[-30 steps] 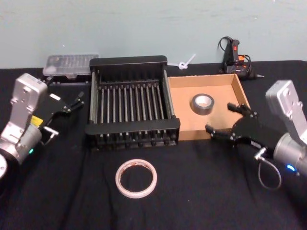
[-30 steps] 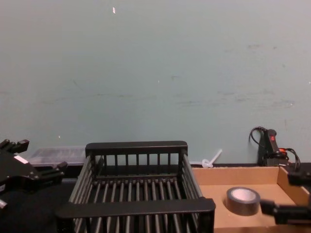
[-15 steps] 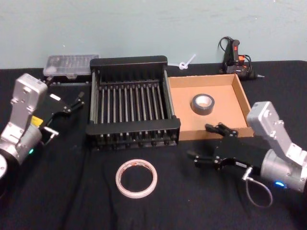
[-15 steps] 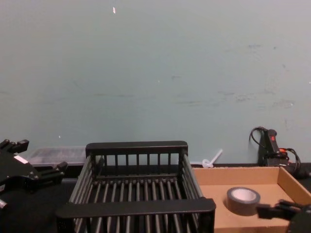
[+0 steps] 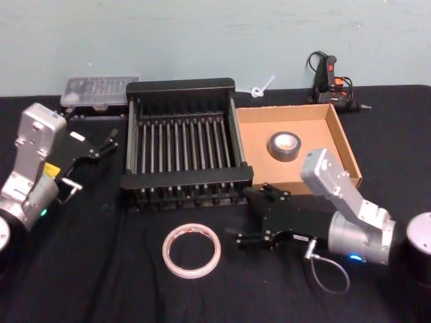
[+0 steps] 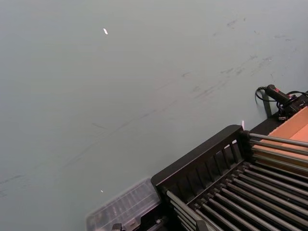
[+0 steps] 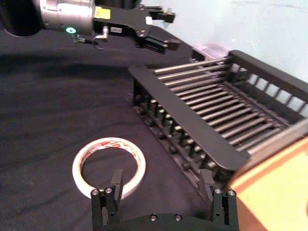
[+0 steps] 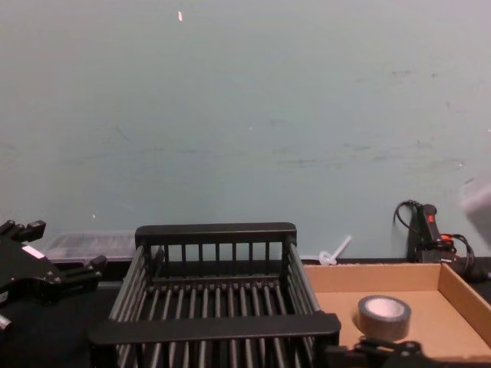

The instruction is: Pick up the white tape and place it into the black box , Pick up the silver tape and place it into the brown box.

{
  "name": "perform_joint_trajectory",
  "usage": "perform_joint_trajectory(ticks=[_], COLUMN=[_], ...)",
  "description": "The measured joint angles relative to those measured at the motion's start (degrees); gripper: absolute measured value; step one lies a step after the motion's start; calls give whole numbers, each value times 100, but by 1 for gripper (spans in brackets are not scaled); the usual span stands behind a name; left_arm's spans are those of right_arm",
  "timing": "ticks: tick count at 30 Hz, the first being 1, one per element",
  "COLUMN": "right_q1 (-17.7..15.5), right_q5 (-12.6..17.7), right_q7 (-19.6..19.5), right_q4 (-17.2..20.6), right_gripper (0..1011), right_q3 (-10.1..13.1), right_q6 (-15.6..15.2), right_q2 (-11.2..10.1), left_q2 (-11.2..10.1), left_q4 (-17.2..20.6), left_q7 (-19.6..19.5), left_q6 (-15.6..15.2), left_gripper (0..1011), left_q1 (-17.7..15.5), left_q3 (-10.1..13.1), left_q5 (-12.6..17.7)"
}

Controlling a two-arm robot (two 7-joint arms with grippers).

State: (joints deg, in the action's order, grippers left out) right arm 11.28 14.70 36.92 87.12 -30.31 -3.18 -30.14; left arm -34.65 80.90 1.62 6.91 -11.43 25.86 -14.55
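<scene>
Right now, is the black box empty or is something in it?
Empty. The black box shows only bare slats; the white tape lies on the table in front of it.

Legible text: none. Red markings on the flat white tape ring (image 7: 109, 165) are too small to read.

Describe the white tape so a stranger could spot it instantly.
Find the black box on the dark table. Just in front of its near rim lies the white tape, a flat ring with red marks, unlike the thick silver tape inside the brown box.
</scene>
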Motion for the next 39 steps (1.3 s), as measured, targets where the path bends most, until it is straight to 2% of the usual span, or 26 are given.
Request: perform_joint_trajectory(ticks=[8,20,39], right_q1=[443,930,1340], right_q5=[-31,-139,-257], right_q7=[208,382,468], right_q4=[-404,-874,-1332], right_gripper=[1002,1002,1002], right_q3=[-366,-830,-1188], right_q6=[-45,-113,-235], right_q2=[216,432,643], left_q2=[0,0,0], left_q4=[0,0,0], left_q7=[0,0,0], left_q6=[0,0,0], left_gripper=[1001,1001,1002], left_q1=[0,0,0], left_q3=[0,0,0], left_q5=[0,0,0])
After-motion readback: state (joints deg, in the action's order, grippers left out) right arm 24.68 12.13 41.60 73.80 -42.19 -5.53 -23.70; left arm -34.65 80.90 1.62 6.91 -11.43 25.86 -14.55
